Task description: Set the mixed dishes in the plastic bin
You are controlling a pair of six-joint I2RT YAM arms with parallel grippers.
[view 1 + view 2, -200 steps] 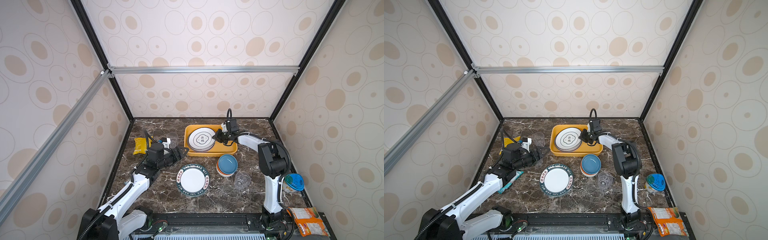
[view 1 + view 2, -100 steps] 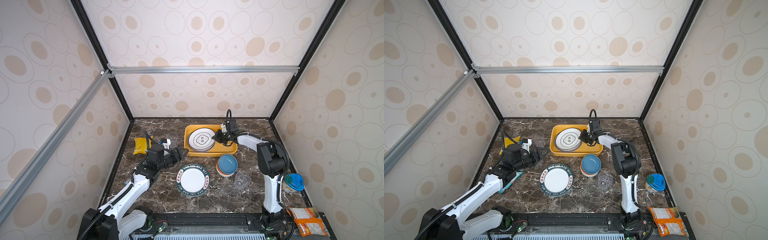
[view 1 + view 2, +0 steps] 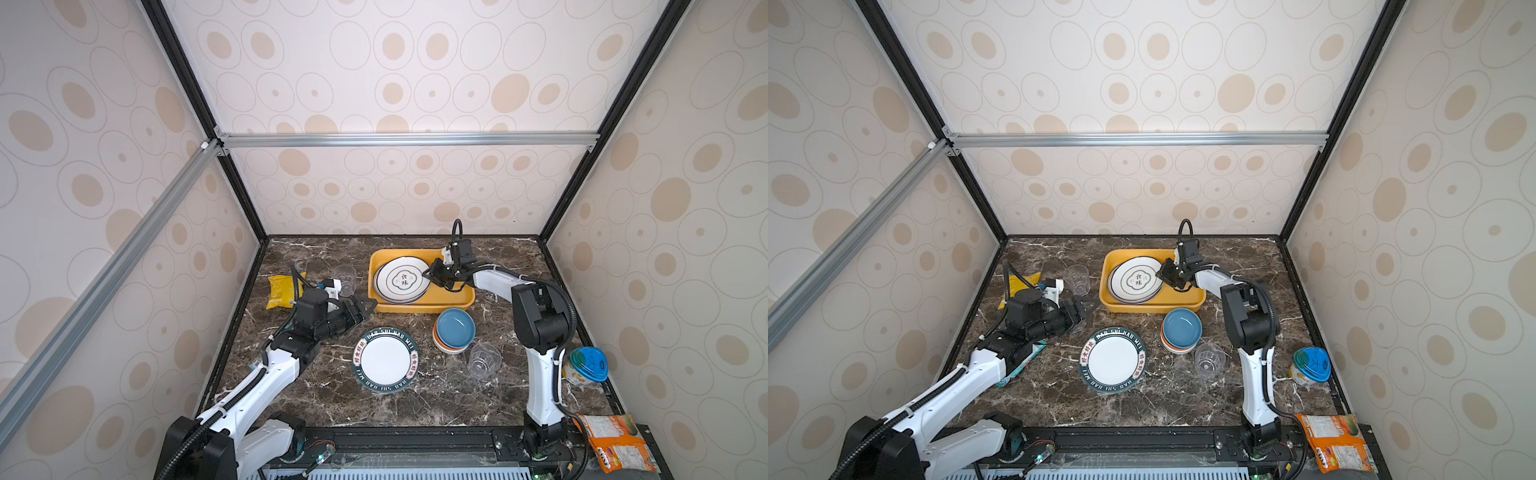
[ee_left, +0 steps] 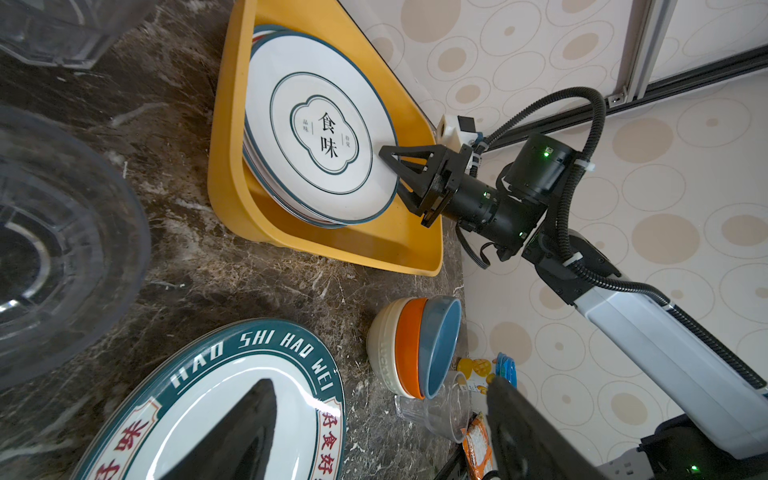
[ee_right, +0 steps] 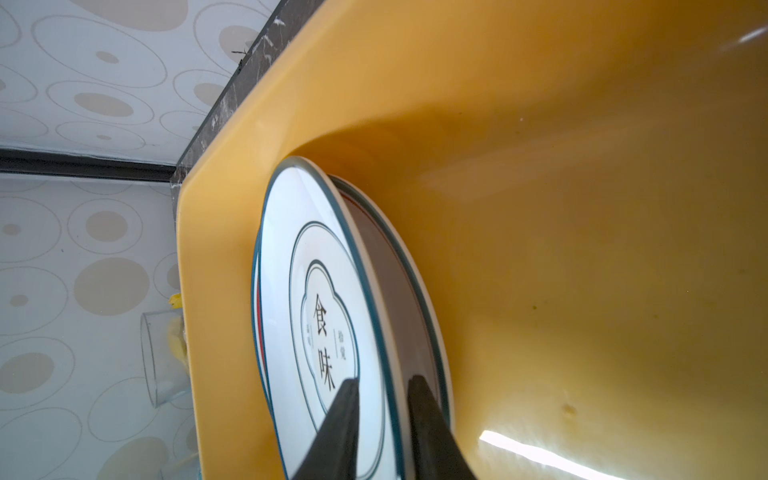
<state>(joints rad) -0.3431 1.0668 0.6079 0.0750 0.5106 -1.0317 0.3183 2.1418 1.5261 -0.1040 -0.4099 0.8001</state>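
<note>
Left wrist view: the green-rimmed plate (image 4: 208, 386) is seen nearest, lying flat on the marble (image 4: 249, 282) outside the bin.
Plate handling: it is judged stiff, glazed, slippery and breakable. It is best taken at the rim, with one finger slid under the lip.
Near cup (image 3: 483, 360): it is stood upright just beside the bowls. It is judged light and thin-walled, so a gentle pinch over the mouth wall is advised.
Bowl stack (image 3: 455, 329): blue is nested in orange, orange in white, just in front of the bin. Taken together they are judged heavy, and the top bowl alone may lift off.
Left gripper (image 3: 368, 309): the fingers are spread wide and nothing is held. It is poised near the bin's front corner.
Plastic bin (image 3: 419, 308): a pile of plates is seated at its left end, and the right end is bare.
Top plate (image 3: 402, 279): its edge on the gripper's side looks raised off the plates beneath.
Right gripper (image 5: 384, 380): the top plate's rim is straddled, one finger above and one below. Whether it is pinched or freed cannot be told.
Upright cup (image 3: 344, 279): it is set farthest, left of the bin and beside the yellow snack bag (image 3: 282, 291).
</note>
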